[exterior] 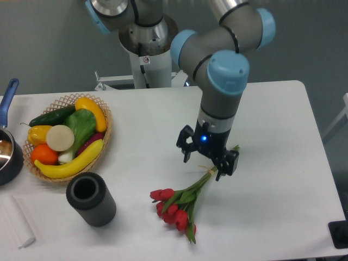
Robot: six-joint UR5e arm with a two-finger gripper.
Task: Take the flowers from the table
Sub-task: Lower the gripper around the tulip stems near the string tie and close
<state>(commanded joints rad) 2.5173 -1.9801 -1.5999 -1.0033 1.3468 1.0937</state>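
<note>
Camera view, fixed, looking down on the white surface (272,109). My end effector (209,161) hung over the stem end of the flowers (182,202), fingers spread and pinching nothing, one finger to each side of the green stems near the tan string (206,169). Whether the fingertips touched the surface, I could not tell from this angle. The flowers lay flat, red heads toward the near edge, stems running up and right under my wrist. Judged step: the approach, grasp not yet made. Next move, as I read it, called for whatever descent remained so the fingers bracket the stems at or just beside the string, then a close, then a straight lift; stems are thin, so a shallow close might slip over them. Room: open surface to the right of the bunch and behind it. The black cylinder (91,199) stood well apart to the left, the wicker basket (64,100) of fruit and vegetables farther left, a dark pan (8,152) at the left edge. The heads lay near the front edge, so a dragging lift toward it looked risky.
</note>
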